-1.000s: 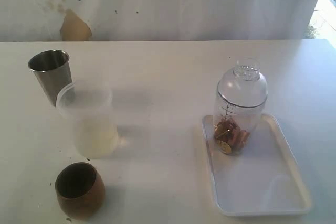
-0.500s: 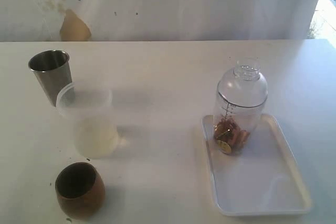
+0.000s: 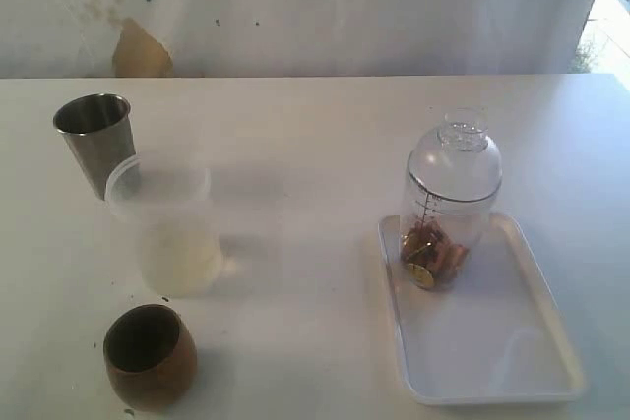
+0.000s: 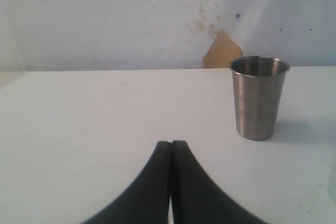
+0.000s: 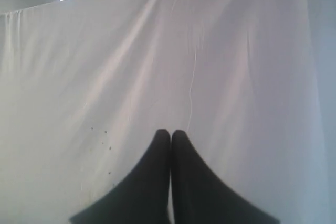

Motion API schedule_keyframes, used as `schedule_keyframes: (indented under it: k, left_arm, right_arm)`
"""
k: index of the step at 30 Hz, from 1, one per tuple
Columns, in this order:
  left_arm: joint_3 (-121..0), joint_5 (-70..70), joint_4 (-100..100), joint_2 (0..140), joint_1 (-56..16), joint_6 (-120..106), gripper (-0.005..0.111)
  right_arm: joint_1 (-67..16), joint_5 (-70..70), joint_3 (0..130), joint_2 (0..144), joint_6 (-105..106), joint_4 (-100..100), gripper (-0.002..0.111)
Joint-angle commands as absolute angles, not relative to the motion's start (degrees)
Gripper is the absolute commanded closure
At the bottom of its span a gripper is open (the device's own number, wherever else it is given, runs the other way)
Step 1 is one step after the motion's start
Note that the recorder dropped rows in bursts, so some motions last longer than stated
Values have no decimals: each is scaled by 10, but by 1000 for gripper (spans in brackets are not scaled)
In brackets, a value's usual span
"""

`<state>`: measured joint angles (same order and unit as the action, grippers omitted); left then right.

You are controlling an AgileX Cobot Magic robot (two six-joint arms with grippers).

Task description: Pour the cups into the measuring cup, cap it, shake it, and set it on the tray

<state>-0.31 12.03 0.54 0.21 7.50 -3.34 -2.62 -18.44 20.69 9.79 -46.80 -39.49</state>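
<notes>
The measuring cup (image 3: 440, 233) stands upright on the far end of the white tray (image 3: 492, 341), holding brown pieces, with the clear dome cap (image 3: 456, 159) on top. At the left stand the steel tumbler (image 3: 95, 140), the frosted plastic cup (image 3: 165, 223) and the brown wooden cup (image 3: 150, 356), all upright. No arm shows in the exterior view. My left gripper (image 4: 171, 143) is shut on nothing, low over the table, with the steel tumbler (image 4: 258, 97) ahead and to one side. My right gripper (image 5: 170, 132) is shut and empty, facing a white cloth.
A white cloth backdrop (image 3: 315, 7) with a tan patch (image 3: 138, 51) hangs behind the table. The white tabletop (image 3: 305, 223) stretches between the cups and the tray.
</notes>
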Motion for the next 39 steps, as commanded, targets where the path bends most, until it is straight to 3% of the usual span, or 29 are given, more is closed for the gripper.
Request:
schedule_keyframes:
  k: [1,3,7,16,20,30,39]
  left_arm:
    - [0,116,4,0,73,-33,107]
    - [0,116,4,0,73,-33,107]
    - [0,116,4,0,73,-33,107]
    - [0,116,4,0,73,-33,107]
    - [0,116,4,0,73,-33,107]
    - [0,116,4,0,73,-33,107]
    - [0,116,4,0,73,-33,107]
  right_arm:
    - [-28,-347,149,77,-258,-217,108]
    - [-28,-411,120,58,-163,-120,108]
    - [-28,-296,80,0,-33,0,108]
    - [-28,-216,0,0,49,4,108]
    - [-28,-73,0,0,91,4,108]
    - [-28,173,0,0,83,0,108]
    - [-28,200,0,0,28,0,108]
